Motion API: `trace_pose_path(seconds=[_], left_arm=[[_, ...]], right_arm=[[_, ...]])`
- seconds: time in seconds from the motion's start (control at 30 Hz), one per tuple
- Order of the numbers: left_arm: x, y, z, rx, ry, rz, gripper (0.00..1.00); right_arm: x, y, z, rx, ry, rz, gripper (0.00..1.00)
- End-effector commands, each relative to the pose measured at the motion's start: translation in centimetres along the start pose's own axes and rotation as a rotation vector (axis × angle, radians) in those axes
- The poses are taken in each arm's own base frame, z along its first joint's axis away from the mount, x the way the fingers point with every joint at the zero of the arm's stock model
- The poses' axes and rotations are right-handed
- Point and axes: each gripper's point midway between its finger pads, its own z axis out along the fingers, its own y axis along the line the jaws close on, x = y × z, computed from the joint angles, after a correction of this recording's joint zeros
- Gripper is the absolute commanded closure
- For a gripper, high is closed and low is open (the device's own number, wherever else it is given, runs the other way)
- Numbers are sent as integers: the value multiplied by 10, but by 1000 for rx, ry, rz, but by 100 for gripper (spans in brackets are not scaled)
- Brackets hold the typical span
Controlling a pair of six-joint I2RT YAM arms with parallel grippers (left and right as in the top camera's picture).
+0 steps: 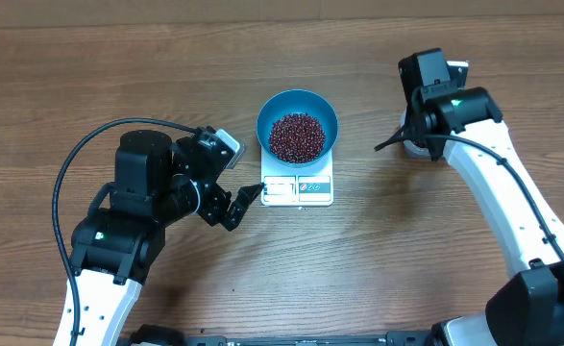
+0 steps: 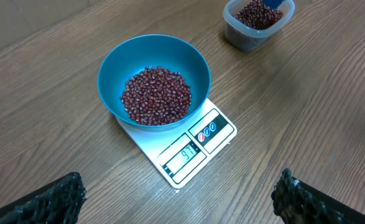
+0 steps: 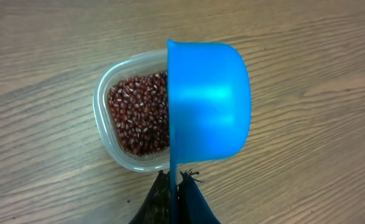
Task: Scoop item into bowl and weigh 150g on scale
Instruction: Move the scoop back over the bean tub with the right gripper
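Beans [image 2: 156, 95], small and dark red, sit in a heap at the bottom of the blue bowl [image 2: 110, 68]. The bowl stands on the white scale [image 2: 146, 142], at its back end, so the little window at the front shows. Numbers glow there, but I can't read them well.

The left gripper [image 1: 241, 204] hangs high just to the left of the scale, touching nothing. Its two fingers are spread wide apart and hold nothing.

Far over on the right, more beans fill a clear tub [image 3: 107, 134] on the wooden table [image 1: 118, 58]. The right gripper [image 3: 175, 199] is squeezed tight on the handle of a small blue scoop [image 3: 210, 102]. The scoop is turned on its side over the right part of the tub. I can't tell if any beans are inside it.
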Motion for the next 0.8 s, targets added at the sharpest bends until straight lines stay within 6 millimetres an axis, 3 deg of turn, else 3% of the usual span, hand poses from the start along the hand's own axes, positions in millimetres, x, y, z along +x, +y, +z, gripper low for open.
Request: trace_pose_path(seconds=[0.0,0.47,0.77], left_arm=[[-11,0,-4,4,-28,31,0],[-11,0,-4,4,-28,31,0],[-11,0,-4,4,-28,31,0]], right_arm=[[12,4,12,7,18,-7,96],[31,-1,52,67,-14,-14,96],[17,-22,66,89,-49,-14,96]])
